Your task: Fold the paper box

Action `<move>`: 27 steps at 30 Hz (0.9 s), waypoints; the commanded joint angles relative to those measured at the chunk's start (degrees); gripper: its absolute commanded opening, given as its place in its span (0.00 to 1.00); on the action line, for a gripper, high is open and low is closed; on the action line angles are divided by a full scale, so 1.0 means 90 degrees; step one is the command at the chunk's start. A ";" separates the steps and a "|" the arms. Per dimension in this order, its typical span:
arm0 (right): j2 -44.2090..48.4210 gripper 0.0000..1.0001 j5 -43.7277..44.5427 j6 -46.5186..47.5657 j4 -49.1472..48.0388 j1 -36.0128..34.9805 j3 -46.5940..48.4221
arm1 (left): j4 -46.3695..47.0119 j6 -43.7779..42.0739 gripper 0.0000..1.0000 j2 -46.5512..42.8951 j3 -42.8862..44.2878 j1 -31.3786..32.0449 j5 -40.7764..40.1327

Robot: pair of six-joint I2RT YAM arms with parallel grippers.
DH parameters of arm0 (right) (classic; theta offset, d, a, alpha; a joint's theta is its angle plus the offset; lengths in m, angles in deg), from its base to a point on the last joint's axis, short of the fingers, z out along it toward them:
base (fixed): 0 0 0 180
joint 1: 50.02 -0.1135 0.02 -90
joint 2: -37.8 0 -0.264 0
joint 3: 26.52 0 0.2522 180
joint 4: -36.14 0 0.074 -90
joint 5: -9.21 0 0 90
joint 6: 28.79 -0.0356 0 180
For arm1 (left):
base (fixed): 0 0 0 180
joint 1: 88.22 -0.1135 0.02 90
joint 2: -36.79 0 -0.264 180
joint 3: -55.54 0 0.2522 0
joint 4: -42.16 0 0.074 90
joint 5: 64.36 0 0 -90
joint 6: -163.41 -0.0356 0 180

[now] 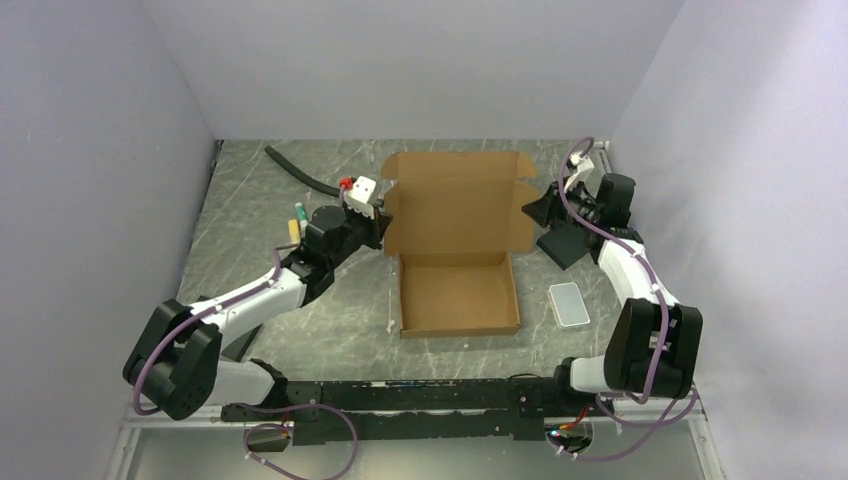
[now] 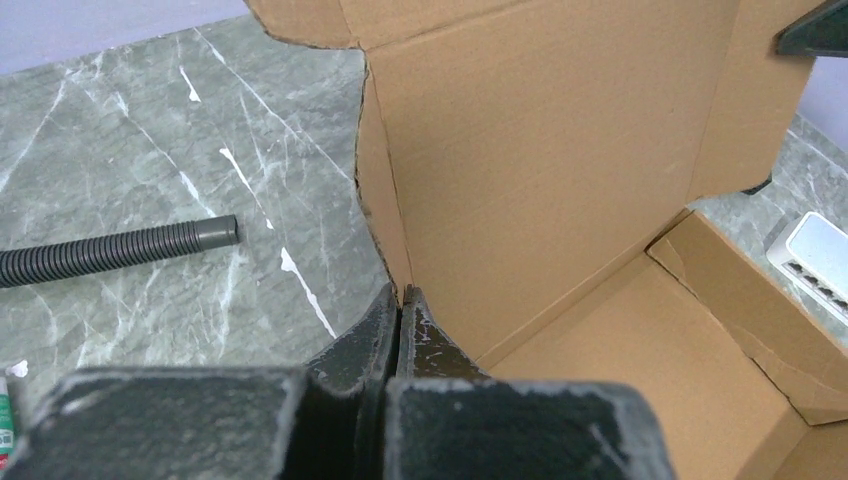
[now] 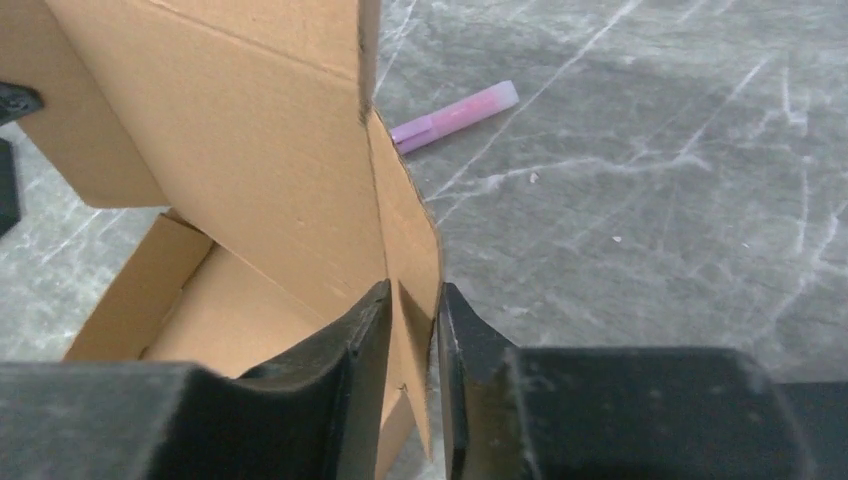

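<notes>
The paper box (image 1: 458, 295) is brown cardboard in the middle of the table. Its shallow tray lies flat and its lid panel (image 1: 455, 200) stands up behind it. My left gripper (image 1: 383, 228) is shut on the lid's left side flap; in the left wrist view the fingertips (image 2: 402, 300) pinch the flap's edge (image 2: 380, 200). My right gripper (image 1: 541, 210) is closing on the lid's right side flap; in the right wrist view the flap (image 3: 405, 230) runs between the two fingers, with my gripper (image 3: 412, 300) still partly open around it.
A black corrugated hose (image 1: 300, 172) lies at the back left, also in the left wrist view (image 2: 110, 250). A black pad (image 1: 565, 247) and a translucent grey lid (image 1: 569, 303) lie right of the box. Pens (image 1: 296, 222) lie left; a pink marker (image 3: 455, 115) shows beyond the flap.
</notes>
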 commanded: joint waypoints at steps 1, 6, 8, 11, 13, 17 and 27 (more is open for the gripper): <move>-0.0071 0.17 -0.0217 -0.0105 -0.0530 -0.0197 0.0290 | 0.0204 -0.0120 0.00 0.0046 0.0391 0.0043 -0.0138; 0.0502 0.00 0.1084 -0.0229 -0.0994 -0.0693 -0.0020 | 0.0251 -0.0051 0.00 0.0279 0.0676 0.0143 -0.0258; 0.0729 0.00 0.2059 -0.0229 -0.1163 -0.0945 -0.0061 | 0.0227 -0.0068 0.00 0.0449 0.0839 0.0232 -0.0528; 0.0793 0.00 0.3001 -0.0229 -0.1338 -0.1297 -0.0080 | 0.0169 -0.0077 0.00 0.0714 0.1086 0.0382 -0.0710; 0.0777 0.00 0.3426 -0.0413 -0.1503 -0.1473 -0.0200 | 0.0151 -0.0104 0.00 0.0896 0.1213 0.0480 -0.0888; 0.0912 0.00 0.4358 -0.0606 -0.2204 -0.1735 -0.0725 | 0.0255 -0.0098 0.00 0.1202 0.1301 0.0610 -0.1158; 0.1255 0.00 0.4921 -0.1098 -0.3065 -0.2051 -0.1575 | 0.0698 -0.0148 0.00 0.1613 0.1279 0.1280 -0.2637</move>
